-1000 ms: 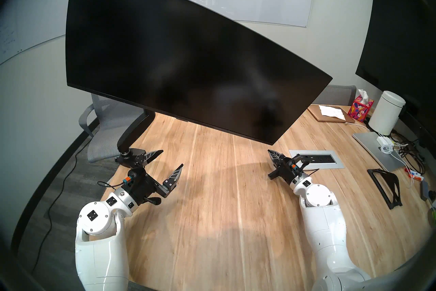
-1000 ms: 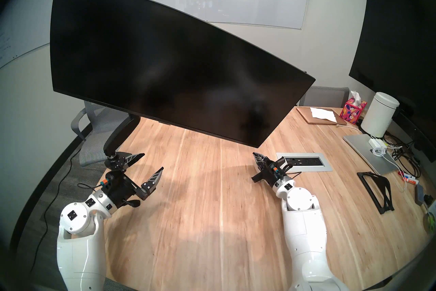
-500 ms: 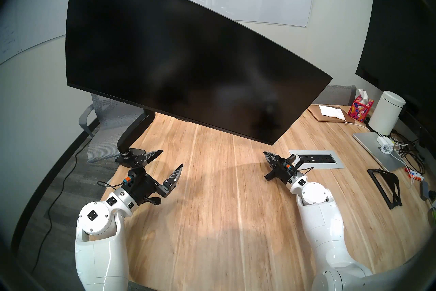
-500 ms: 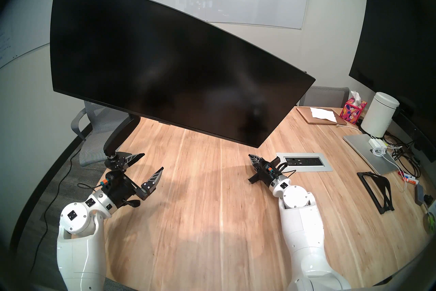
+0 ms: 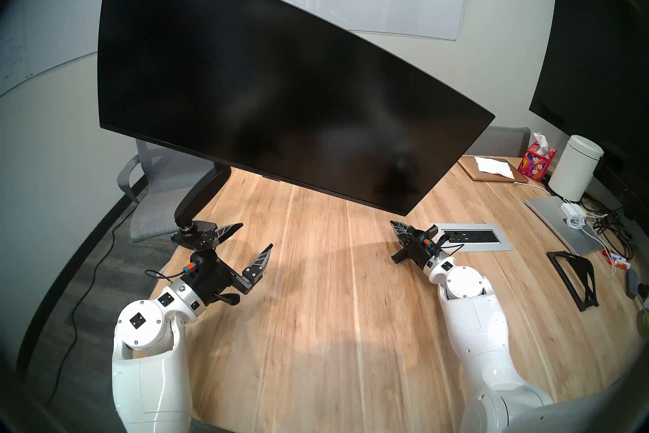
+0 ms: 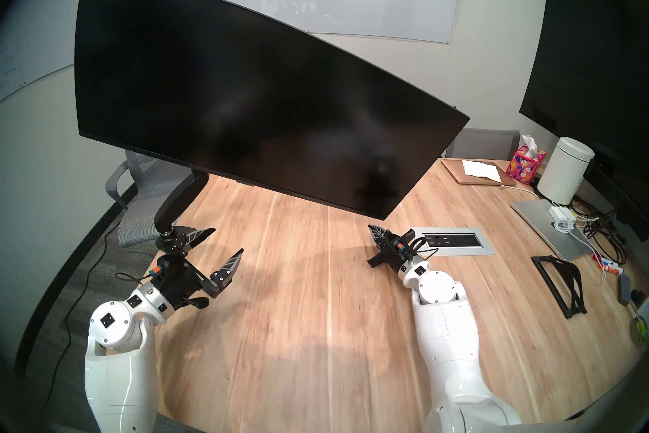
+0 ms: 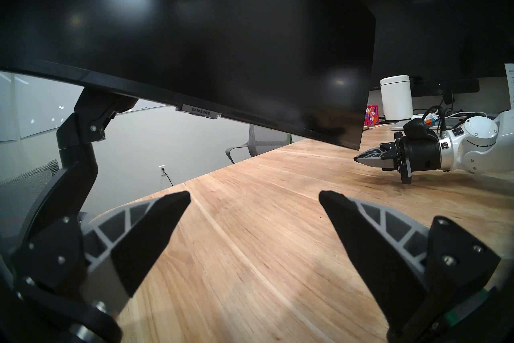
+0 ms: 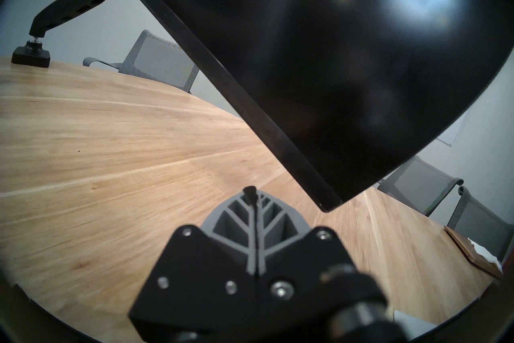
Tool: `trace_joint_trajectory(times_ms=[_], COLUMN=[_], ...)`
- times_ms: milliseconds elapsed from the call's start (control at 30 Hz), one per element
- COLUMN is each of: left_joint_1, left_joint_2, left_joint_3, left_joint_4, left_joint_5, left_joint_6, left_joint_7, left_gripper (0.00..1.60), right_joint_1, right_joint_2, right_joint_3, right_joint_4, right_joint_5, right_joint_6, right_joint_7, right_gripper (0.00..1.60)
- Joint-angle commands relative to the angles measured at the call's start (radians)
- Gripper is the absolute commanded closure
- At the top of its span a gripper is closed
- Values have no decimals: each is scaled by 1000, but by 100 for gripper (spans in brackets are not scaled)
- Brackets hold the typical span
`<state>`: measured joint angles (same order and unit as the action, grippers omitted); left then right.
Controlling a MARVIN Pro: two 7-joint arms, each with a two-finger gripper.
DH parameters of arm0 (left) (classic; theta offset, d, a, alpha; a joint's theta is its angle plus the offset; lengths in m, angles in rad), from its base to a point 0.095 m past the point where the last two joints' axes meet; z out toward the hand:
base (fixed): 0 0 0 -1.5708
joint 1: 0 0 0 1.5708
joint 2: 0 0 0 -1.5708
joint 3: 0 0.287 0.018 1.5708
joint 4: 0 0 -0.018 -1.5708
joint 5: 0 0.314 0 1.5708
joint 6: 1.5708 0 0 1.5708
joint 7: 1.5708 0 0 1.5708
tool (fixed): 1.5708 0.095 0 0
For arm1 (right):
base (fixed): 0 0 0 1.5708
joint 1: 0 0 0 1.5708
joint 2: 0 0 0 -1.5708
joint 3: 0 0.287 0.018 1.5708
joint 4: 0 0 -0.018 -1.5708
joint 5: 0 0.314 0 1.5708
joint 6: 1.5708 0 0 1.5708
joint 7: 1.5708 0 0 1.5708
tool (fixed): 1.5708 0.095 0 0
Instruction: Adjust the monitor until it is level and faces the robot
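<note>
The monitor [image 5: 281,88] [image 6: 256,95] is a very wide black curved screen hanging over the wooden table [image 5: 316,299], tilted so its right end sits much lower than its left. Its black arm mount [image 5: 200,197] [image 7: 78,145] [image 8: 69,11] is clamped at the table's left edge. My left gripper [image 5: 255,235] [image 7: 254,195] is open and empty, well above the table beside the mount's base. My right gripper [image 5: 396,224] [image 6: 373,228] [image 8: 250,191] is shut on nothing. Its tip lies just below the screen's lower right corner [image 5: 407,211], apart from it.
A second dark screen [image 5: 597,53] fills the right wall. Below it stand a white canister [image 5: 576,172], a tissue box [image 5: 535,163], a laptop [image 5: 558,221] with cables and a black stand [image 5: 576,278]. An outlet panel [image 5: 470,236] is set into the table by my right wrist. Grey chairs [image 5: 158,183] stand behind.
My right arm has slid left and a little forward, bringing its shut tip under the monitor's lower right corner. The monitor and my left arm have not moved.
</note>
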<state>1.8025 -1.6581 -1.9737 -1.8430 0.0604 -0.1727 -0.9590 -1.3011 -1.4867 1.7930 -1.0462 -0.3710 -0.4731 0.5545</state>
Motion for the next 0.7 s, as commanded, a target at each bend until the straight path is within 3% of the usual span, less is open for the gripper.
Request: trace_joint_trajectory(times_ms=[0, 667], left_joint_1=[0, 0], left_joint_2=[2, 2], left_joint_3=[2, 3], left_joint_4=[-14, -14], left_joint_5=[-2, -3], left_joint_6=[-1, 0], left_joint_7=[2, 2], left_gripper=[0, 0], right_joint_1=[46, 92], right_joint_2=[0, -8], right_joint_3=[4, 12], right_joint_4=[6, 76], right_joint_5=[15, 20], right_joint_6=[6, 8], right_joint_7=[5, 1], right_gripper=[160, 160])
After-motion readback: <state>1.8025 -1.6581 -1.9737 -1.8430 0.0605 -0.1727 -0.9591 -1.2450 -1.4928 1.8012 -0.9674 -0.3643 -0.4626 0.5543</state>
